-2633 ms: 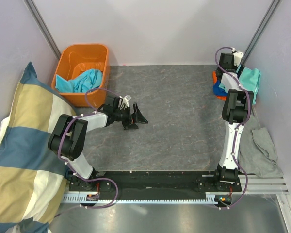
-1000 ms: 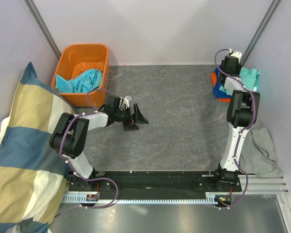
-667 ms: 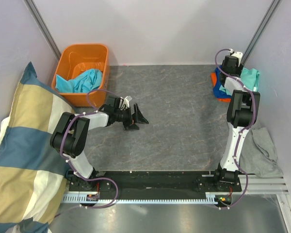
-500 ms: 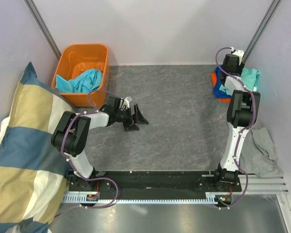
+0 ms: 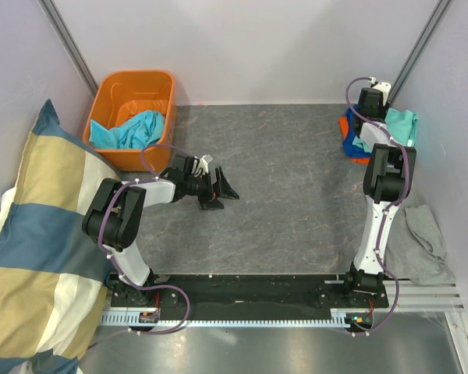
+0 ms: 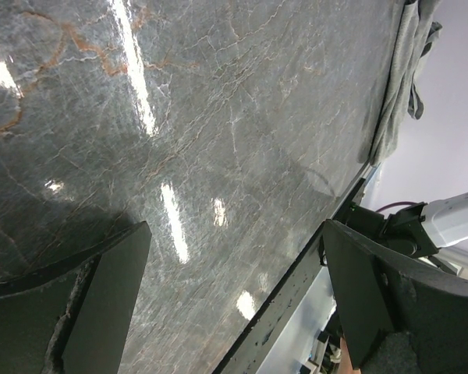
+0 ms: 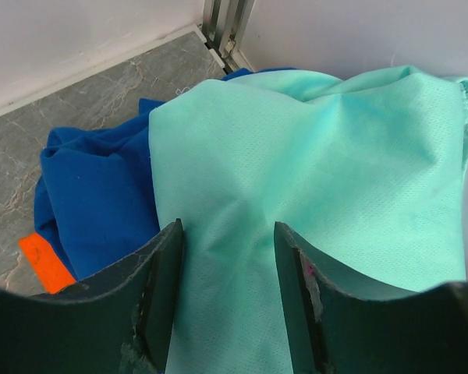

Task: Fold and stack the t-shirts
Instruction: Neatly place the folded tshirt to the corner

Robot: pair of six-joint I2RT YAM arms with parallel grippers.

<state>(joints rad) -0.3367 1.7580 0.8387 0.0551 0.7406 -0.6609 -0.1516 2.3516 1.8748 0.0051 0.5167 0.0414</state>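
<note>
Grey cloth [image 5: 425, 238] lies at near-right table [image 5: 296, 210] edge. Left gripper [image 5: 225, 195] mid-left, fingers spread wide, empty, open slab all round. Far-left bin [image 5: 136, 75]: turquoise t-shirts [image 5: 136, 128]. Far-right corner: right gripper [image 7: 228, 230] fingers apart over mint t-shirt [image 7: 335, 156] topping blue t-shirt [image 7: 93, 195] and orange t-shirt [image 7: 43, 261], by wall.

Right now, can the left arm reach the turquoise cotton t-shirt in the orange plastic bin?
Probably yes: the left tool is open and empty, and the turquoise cotton t-shirt lies uncovered in the open-topped orange plastic bin nearby.
</note>
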